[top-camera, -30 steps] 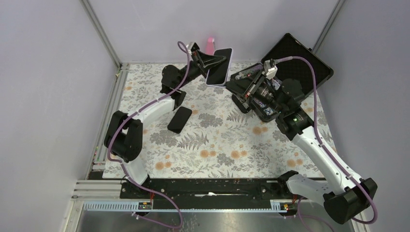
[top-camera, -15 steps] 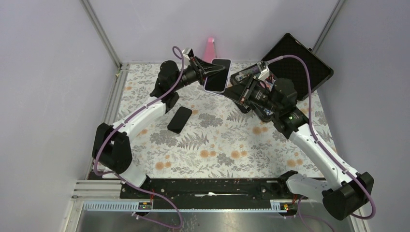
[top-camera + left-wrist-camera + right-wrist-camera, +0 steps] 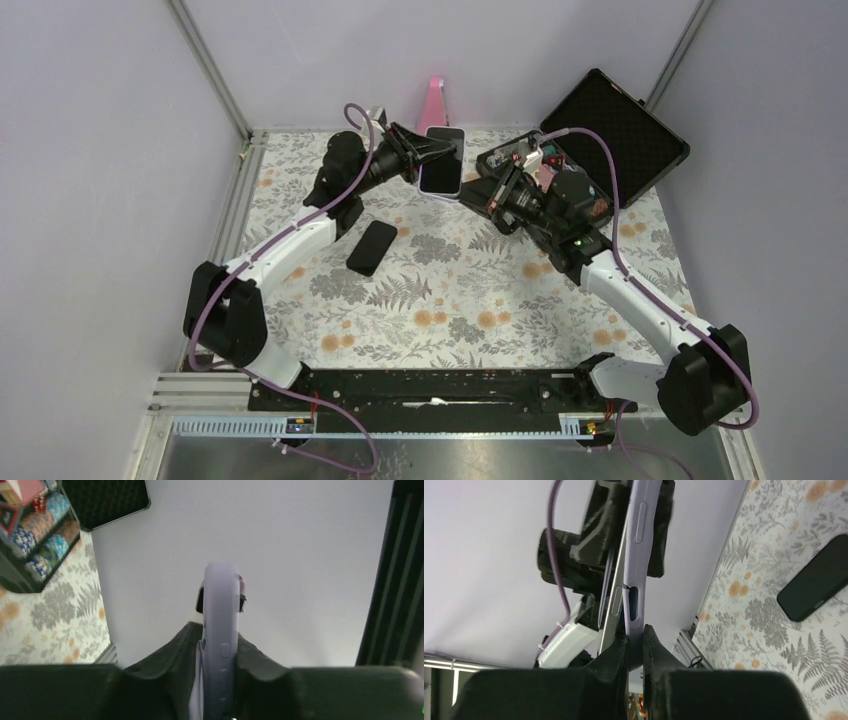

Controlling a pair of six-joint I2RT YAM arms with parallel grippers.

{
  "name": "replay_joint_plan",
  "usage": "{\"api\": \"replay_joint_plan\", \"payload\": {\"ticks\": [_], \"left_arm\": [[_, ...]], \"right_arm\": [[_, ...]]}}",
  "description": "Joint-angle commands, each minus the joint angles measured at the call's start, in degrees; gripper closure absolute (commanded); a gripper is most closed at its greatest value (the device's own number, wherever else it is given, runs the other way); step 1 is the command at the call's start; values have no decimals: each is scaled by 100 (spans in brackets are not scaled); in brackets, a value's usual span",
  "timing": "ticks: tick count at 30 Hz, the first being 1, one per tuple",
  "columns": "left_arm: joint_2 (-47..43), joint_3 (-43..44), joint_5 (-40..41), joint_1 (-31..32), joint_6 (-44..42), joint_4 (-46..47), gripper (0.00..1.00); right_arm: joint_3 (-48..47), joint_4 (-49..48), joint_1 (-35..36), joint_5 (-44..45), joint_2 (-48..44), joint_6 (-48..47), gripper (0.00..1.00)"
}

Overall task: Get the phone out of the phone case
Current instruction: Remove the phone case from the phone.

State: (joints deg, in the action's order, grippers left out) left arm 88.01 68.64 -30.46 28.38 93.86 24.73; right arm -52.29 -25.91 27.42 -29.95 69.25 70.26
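from above, you have both grippers on one phone [image 3: 441, 160], held off the table [image 3: 450, 300] near its 12 o'clock edge, dark screen facing the camera. your left gripper [image 3: 418, 160] is opening around it from the 9 o'clock side. your right gripper [image 3: 476, 190] meets its lower corner from 4 o'clock. a black phone [image 3: 372, 247] lies flat on the table at about 7 o'clock from the held one, well apart. count two phones, two grippers, and one open chip case [image 3: 615, 125] at the table's 2 o'clock corner, plus a pink object [image 3: 433, 98] against the wall at 12 o'clock

in the left wrist view, the lilac phone case [image 3: 220, 615] stands edge-on between your left fingers [image 3: 165, 672], which are parting from its two faces. button bumps show along the edge. at 10 o'clock, stacks of poker chips [image 3: 42, 525] sit in their tray, too cropped to count; the print on the red box beside them is too blurred to read

in the right wrist view, your right fingers [image 3: 616, 662] are almost together, nipped on the end of the lilac case. a thin silvery edge, apparently the phone's, runs just beside the lilac rim on its 9 o'clock side, with a narrow gap between them. the black phone shows at 3 o'clock on the table
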Motion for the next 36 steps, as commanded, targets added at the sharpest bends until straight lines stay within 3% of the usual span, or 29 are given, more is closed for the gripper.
{"api": "replay_joint_plan", "payload": {"ticks": [1,3,6,8,10,18,20,22,25,28,32,36], "left_arm": [[-660,206,-919,464,-1402,-907,55],[-769,290,-761,443,-2141,-1630,34],[-809,569,-502,379,-3126,-2805,13],[-826,640,-399,300,-3475,-3195,5],[-894,638,-245,145,-3687,-3449,1],[-1549,634,704,-315,-5157,-4236,1],[-1684,591,711,-136,-5870,-4211,4],[-1842,676,1279,398,-6765,-4456,5],[-2001,700,2212,1392,-7989,-4628,16],[-2042,721,2767,1883,-8515,-4622,41],[-1943,828,2959,2097,-8859,-4646,43],[-1660,1008,3276,2496,-9329,-4967,33]], "right_arm": [[218,-991,9,499,57,-13,100],[313,-1260,9,449,-72,23,100],[272,-1085,9,388,-234,81,100],[221,-773,9,373,-341,33,100],[42,169,7,373,-450,-145,100],[-828,3304,6,692,-614,-1123,100],[-1011,3787,7,659,-490,-1235,100],[-1204,4180,13,669,-390,-1346,100],[-1299,4501,9,696,-308,-1438,100],[-1290,4652,9,715,-282,-1471,100],[-1206,4682,13,754,-295,-1454,100],[-1157,4706,17,788,-316,-1404,100]]}}
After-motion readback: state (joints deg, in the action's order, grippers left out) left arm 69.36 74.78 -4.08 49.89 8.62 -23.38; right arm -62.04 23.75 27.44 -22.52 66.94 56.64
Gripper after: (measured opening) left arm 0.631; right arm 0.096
